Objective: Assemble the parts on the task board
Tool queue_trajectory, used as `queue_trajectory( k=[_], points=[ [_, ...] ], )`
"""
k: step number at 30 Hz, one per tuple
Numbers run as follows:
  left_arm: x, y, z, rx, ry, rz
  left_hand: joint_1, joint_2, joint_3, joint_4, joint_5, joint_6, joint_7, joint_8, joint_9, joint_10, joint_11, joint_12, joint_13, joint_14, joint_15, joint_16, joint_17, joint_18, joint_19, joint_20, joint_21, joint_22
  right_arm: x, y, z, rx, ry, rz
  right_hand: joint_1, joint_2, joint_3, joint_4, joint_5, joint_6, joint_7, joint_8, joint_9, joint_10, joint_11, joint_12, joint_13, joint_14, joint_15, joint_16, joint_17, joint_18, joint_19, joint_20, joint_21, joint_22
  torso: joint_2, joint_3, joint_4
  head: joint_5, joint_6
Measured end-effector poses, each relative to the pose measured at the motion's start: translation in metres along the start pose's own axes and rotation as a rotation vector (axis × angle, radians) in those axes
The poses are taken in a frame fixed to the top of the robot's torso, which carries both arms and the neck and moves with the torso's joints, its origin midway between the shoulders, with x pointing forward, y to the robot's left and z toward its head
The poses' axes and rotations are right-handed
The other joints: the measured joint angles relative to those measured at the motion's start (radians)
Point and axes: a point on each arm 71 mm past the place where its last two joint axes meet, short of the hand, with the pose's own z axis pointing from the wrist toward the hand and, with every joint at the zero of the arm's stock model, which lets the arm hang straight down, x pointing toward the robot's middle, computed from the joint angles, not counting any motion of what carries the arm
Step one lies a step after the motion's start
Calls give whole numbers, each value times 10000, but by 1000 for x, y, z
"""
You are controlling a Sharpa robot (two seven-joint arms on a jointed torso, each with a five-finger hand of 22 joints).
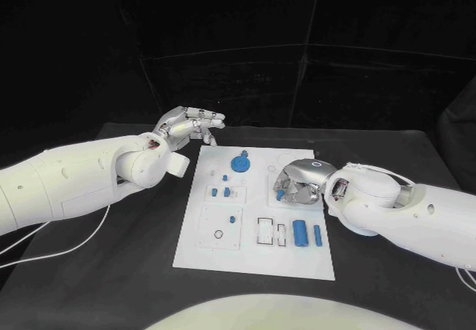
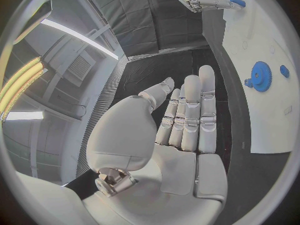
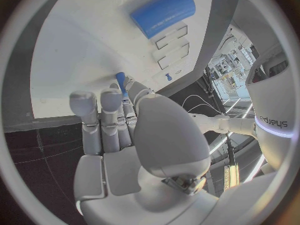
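Left robot hand point(image 1: 186, 126) hovers off the far-left corner of the white rectangular task board point(image 1: 199, 254) on the black table point(image 1: 89, 275), fingers straight and apart, nothing in it. Right robot hand point(image 1: 298, 183) sits low over the board's right-middle, pinching a small blue peg point(image 3: 120, 79) between thumb and fingers. Big blue toothed gear point(image 1: 240, 163) lies near the board's far edge; two blue cylinders point(image 1: 300, 234) lie side by side at the near right.

a black table point(image 1: 119, 275) carries the white task board point(image 1: 223, 251) at its middle, lying flat, its long sides running away from the robot. a thin white cable point(image 1: 60, 249) trails across the table's left part.
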Motion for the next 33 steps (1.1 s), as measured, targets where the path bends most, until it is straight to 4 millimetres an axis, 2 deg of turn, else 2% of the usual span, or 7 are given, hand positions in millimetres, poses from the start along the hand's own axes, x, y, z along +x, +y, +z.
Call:
queue_trajectory(
  k=[6, 13, 17, 21, 22, 26, 33],
  points=[
    [-1, 0, 0, -4, -14, 5, 0, 0, 0, 0, 0, 0, 0, 0, 0, 0, 0, 0, 0, 0, 0, 0, 0, 0, 0, 0, 0, 1, 0, 2, 1, -73, -44, 7, -361, -361, 817, 21, 0, 78, 38, 0, -24, 277, 35, -380, 1, 70, 1, 161, 136, 0, 35, -36, 113, 182, 0, 1, 0, 7, -16],
    [-1, 0, 0, -9, -26, 10, 0, 0, 0, 0, 0, 0, 0, -1, 0, 0, 0, 0, -1, 0, 0, 0, 1, 0, 0, 0, 0, 1, 0, 3, 2, -81, -46, 5, -553, -553, 1400, -33, 0, 249, 47, -1, -21, 475, 18, -543, 3, 70, 2, 225, 149, 0, 35, -35, 158, 200, -10, 6, 0, 14, -38],
    [-1, 0, 0, -12, -26, 10, 0, 0, 0, 0, 0, 0, 0, -1, 0, -74, -2, 76, -1, -72, -1, 0, -22, 0, 0, 0, 0, -16, 0, 3, 2, -72, -45, 0, -562, -562, 1706, -118, -40, 754, 20, 230, 63, 816, -30, -544, 47, 69, 2, 397, 296, 0, 94, -21, 262, 357, -12, 6, -1, 15, -39],
    [-2, 0, 0, -15, -31, 11, 0, 0, 0, 0, 0, 0, 0, -1, 0, -74, -2, 77, -2, -72, -1, 0, -22, 0, 0, 0, 0, -17, -1, 3, 1, -78, -119, -12, -517, -518, 2066, -283, -322, 1209, -84, 394, 95, 1223, -161, -451, 89, 137, -65, 513, 414, -16, 179, -108, 347, 499, -12, 6, -1, 15, -39],
    [-2, 0, 0, -16, -32, 11, 0, 0, 0, 0, 0, 0, 0, -1, 0, -74, -2, 77, -1, -72, -1, 0, -22, 0, 0, 0, 0, -16, -1, 3, 1, -80, -147, -18, -491, -494, 2149, -334, -327, 1290, -124, 426, 95, 1280, -216, -424, 111, 142, -71, 541, 454, -166, 178, -107, 350, 542, -14, 6, -1, 15, -39],
    [-2, 0, 0, -19, -35, 12, 0, 0, 0, 0, 0, 0, 0, -1, 0, -74, -2, 77, -2, -72, -1, 0, -21, 0, 0, 0, 0, -16, -1, 3, 1, -86, -255, -41, -451, -455, 2329, -464, -330, 1459, -188, 495, 96, 1387, -252, -333, 163, 178, -107, 655, 574, -163, 232, -161, 425, 664, -17, 6, -1, 15, -39],
    [-3, 0, -1, -23, -48, 16, 0, 0, 0, 0, 0, 0, 0, -1, 0, -74, -2, 77, -2, -72, -1, 0, -21, 0, 0, 0, 0, -15, -4, 5, -4, -197, -601, 13, -437, -441, 2471, -554, -372, 1475, -172, 522, 95, 1421, -284, -425, 125, 178, -107, 758, 692, -161, 267, -197, 515, 777, -20, 6, -7, 30, -44]
  ],
)
